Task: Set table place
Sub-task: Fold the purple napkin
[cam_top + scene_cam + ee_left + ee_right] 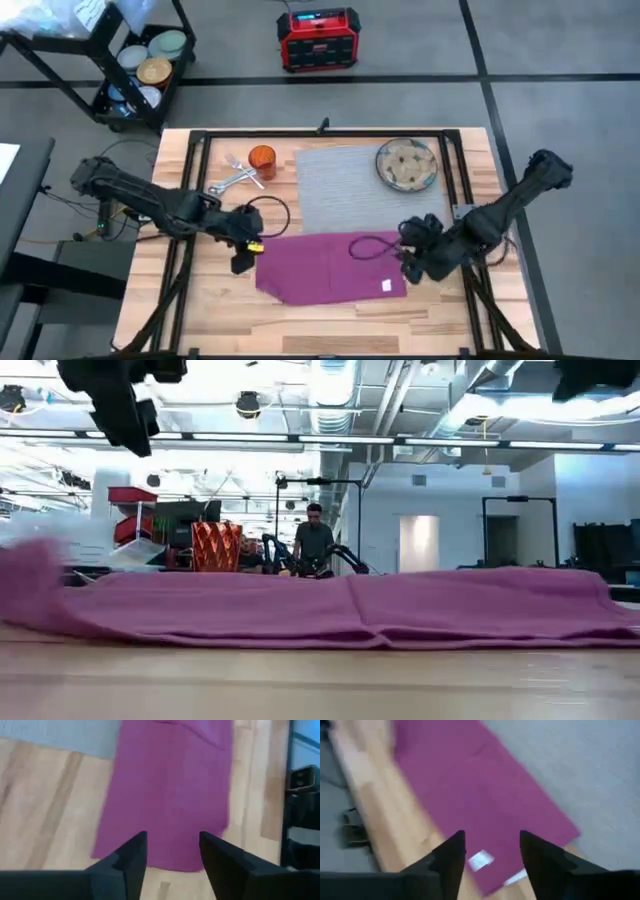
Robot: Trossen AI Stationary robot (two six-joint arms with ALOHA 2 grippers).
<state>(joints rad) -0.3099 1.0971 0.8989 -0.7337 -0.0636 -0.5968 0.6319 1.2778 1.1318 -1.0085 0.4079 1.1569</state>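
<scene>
High view shows you both grippers, left point(243, 262) and right point(408, 268), open at opposite ends of the napkin point(325, 265), which lies lengthwise between them.

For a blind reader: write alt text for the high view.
A magenta napkin lies flat on a wooden table, flanked by the open left gripper and open right gripper. Behind it sit a grey mat, plate, orange cup and cutlery.

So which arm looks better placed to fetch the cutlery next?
Probably left: the left gripper hovers open at the napkin's left end, nearer the cutlery; the right gripper is across the table.
</scene>
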